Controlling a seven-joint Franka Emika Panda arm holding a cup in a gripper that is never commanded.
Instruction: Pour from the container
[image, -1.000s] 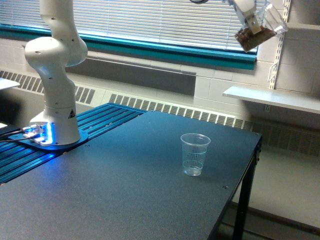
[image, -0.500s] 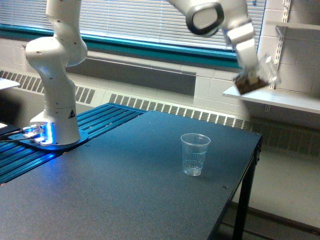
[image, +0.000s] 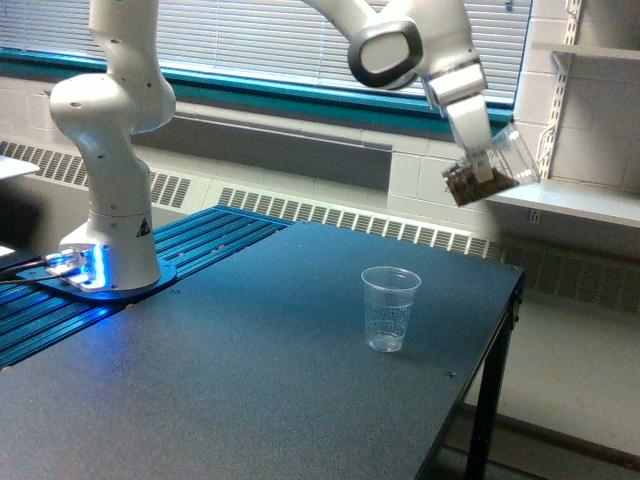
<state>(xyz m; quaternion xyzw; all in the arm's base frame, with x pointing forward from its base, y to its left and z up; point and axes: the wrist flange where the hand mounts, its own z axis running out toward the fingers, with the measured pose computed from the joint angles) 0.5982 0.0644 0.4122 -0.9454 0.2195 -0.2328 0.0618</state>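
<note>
Lower now, the arm has swung back toward the exterior view's left. On the white base (image: 118, 225) sits a small black warning sticker; its words are too tiny to read. A plastic cup (image: 389, 309) stands upright on the dark counter (image: 250, 380), with faint marks I cannot read. Up high, well apart, the hand (image: 482, 165) is clamped on the tilted container (image: 492, 168), with brown stuff inside.
</note>
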